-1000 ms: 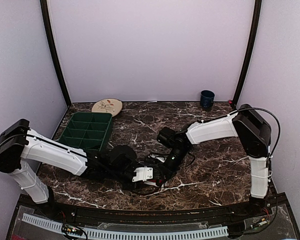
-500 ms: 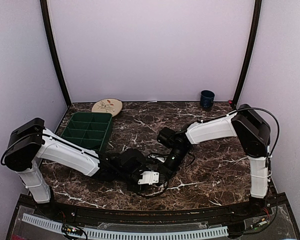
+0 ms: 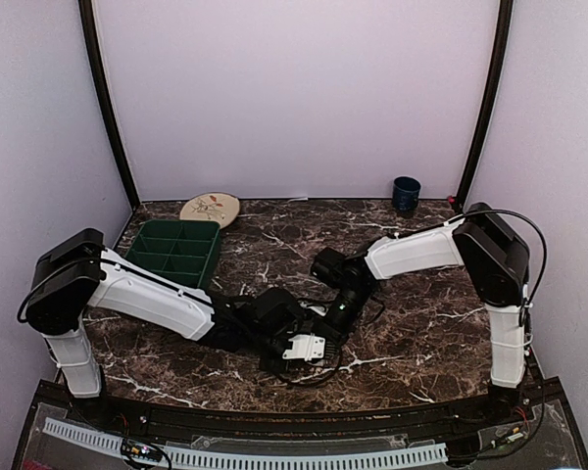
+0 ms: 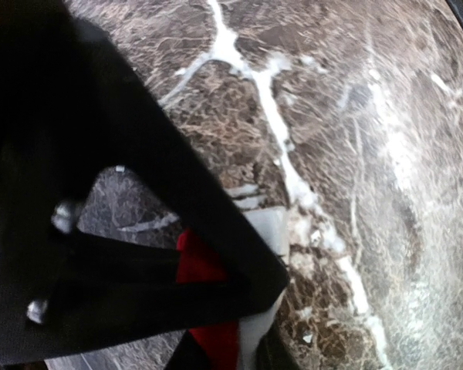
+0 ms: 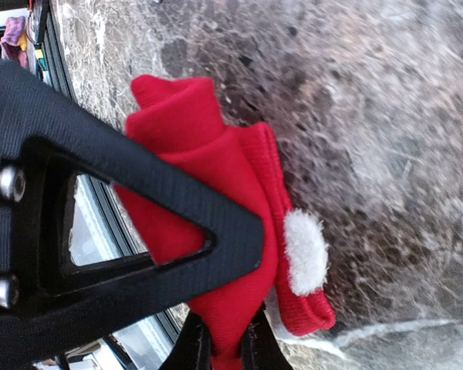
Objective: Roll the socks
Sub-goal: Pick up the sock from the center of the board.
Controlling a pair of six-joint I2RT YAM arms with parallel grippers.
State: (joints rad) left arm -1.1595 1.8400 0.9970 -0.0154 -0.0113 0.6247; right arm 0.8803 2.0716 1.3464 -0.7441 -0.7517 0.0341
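The right gripper is pinching the bunched red sock low over the marble table while the left gripper seems to be nipping its white-trimmed edge, closing in toward the still right gripper to roll the sock

The table is dark brown stone with white wiggly lines. A green tray with little boxes in it sits at 9 o'clock, near the left side. A round plate with a picture on it lies just behind the tray, at 11 o'clock. A blue cup stands far back at 1 o'clock. A bunched-up red sock with a white fluffy spot lies on the stone.
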